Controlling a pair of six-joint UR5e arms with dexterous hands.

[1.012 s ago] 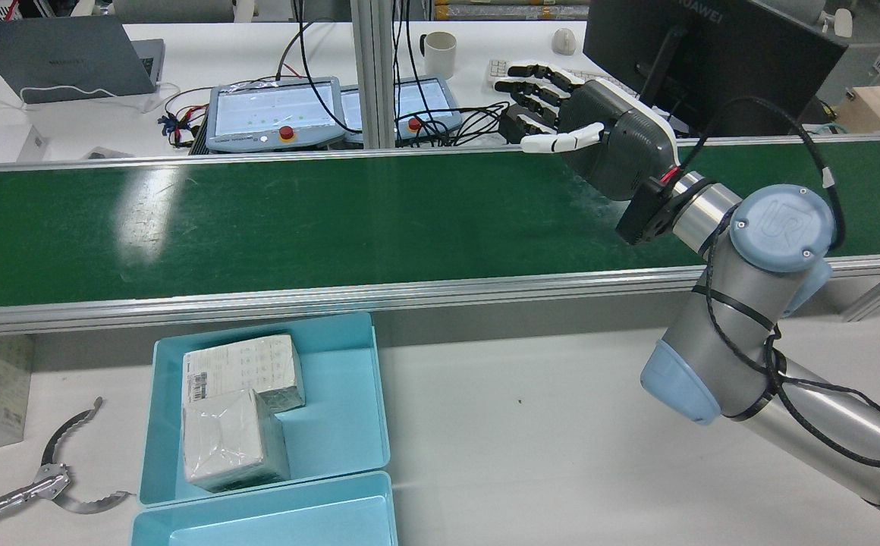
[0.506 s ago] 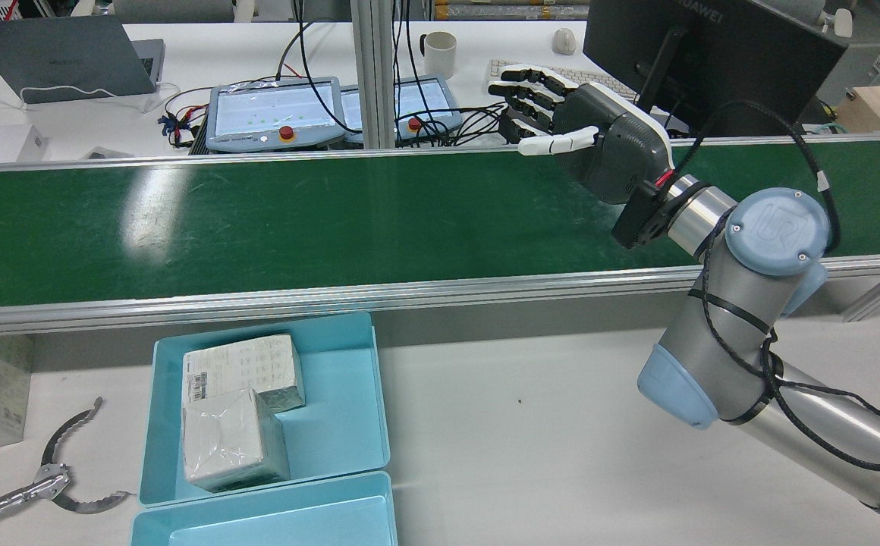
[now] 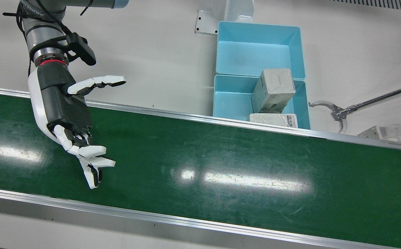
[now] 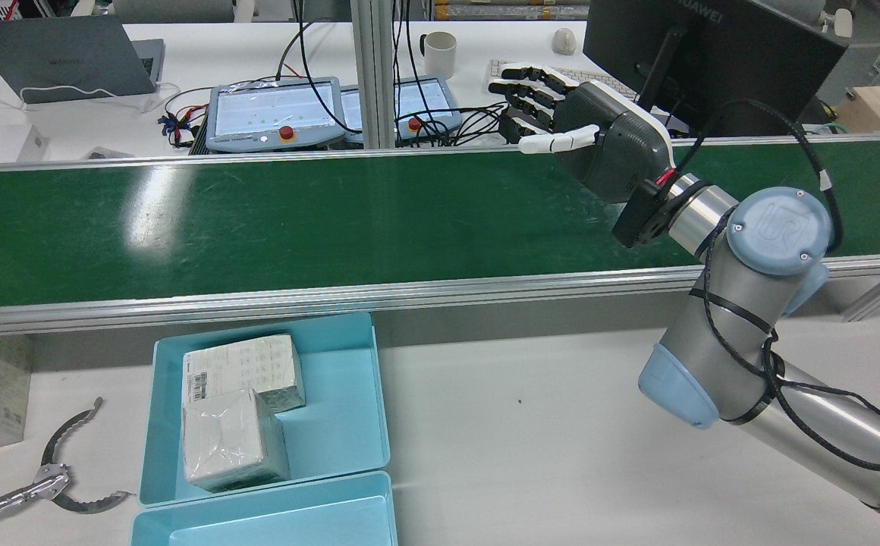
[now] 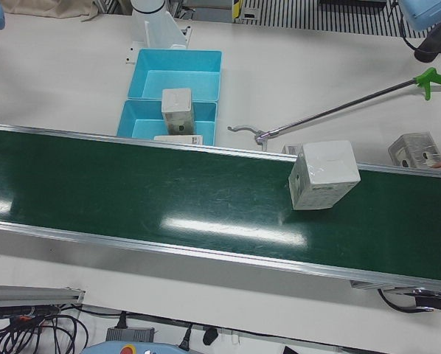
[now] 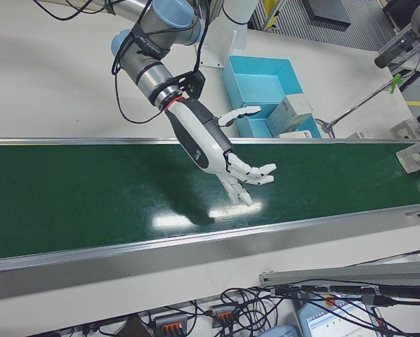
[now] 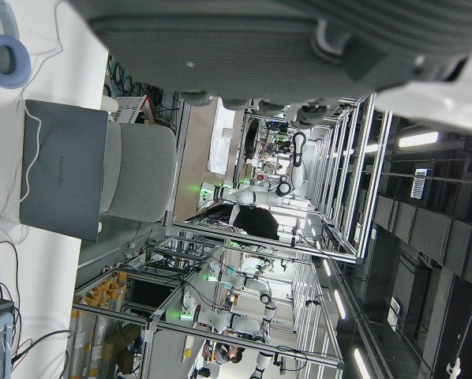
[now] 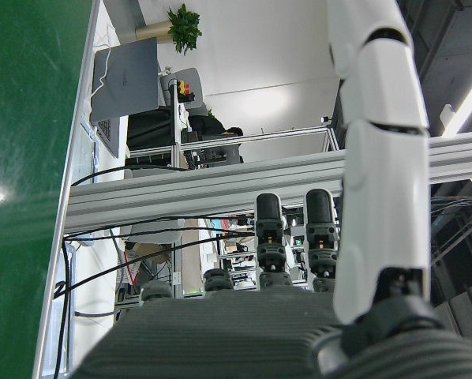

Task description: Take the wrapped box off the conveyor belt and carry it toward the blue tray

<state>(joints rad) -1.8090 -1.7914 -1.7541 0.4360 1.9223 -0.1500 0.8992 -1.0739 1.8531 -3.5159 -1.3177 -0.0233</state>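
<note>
Right hand (image 3: 70,117) hovers over the belt (image 3: 221,166), fingers spread, thumb out to the side, nothing in it. It sits near the belt's far edge in the rear view, well apart from the box (image 5: 322,175). The box is on the belt at the robot's left end, tilted as seen in the left-front view; only its edge shows in the front and rear views. Tray (image 4: 334,425) just beside the belt holds two wrapped boxes (image 4: 239,409); second tray (image 4: 273,519) touches it. Grabber tool (image 5: 338,110) lies on the table (image 4: 523,425). Left hand: its own camera shows only part of the palm, probably idle, can't tell finger state.
</note>
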